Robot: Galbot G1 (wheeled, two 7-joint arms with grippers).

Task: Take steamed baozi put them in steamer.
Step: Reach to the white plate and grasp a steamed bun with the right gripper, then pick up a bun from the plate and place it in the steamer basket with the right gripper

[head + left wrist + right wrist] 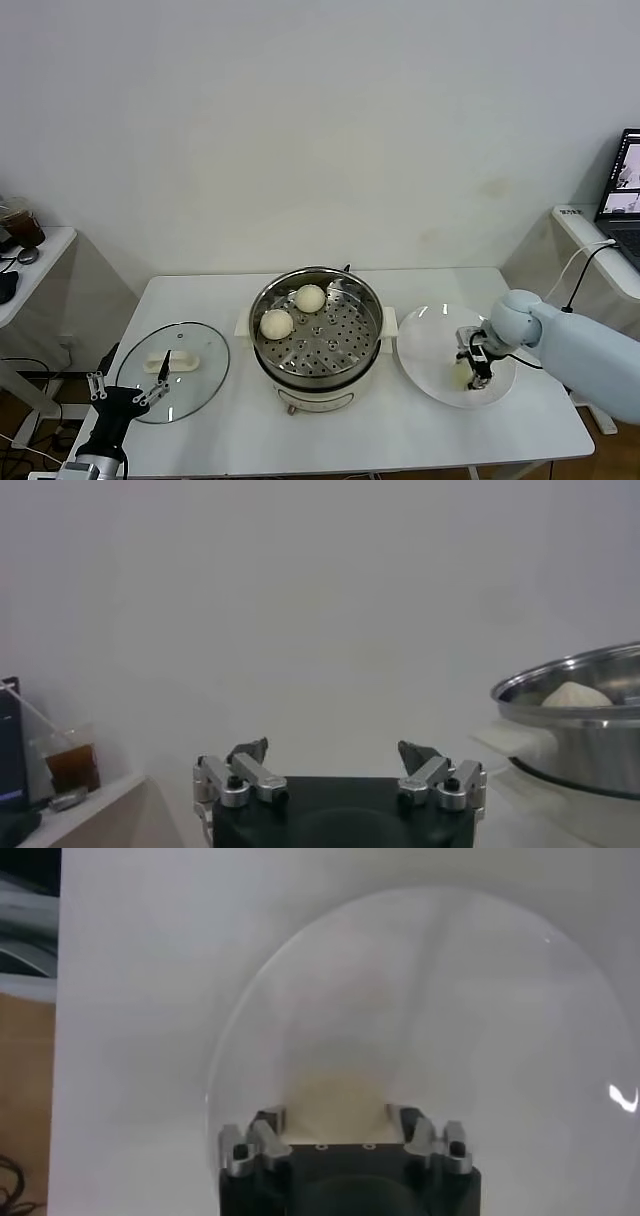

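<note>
Two smooth cream baozi (292, 311) in steamer (316, 345)

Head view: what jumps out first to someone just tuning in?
The shiny steamer at table centre, with two baozi on its perforated tray. To its right, the right gripper is down on the white plate, fingers astride another bun. A glass lid lies left.

Right arm reaching in from the side, wrist bent down, right pincer (474, 374) lowered — fingers straddling a bun, left pincer (128, 392) parked low, spread wide
</note>
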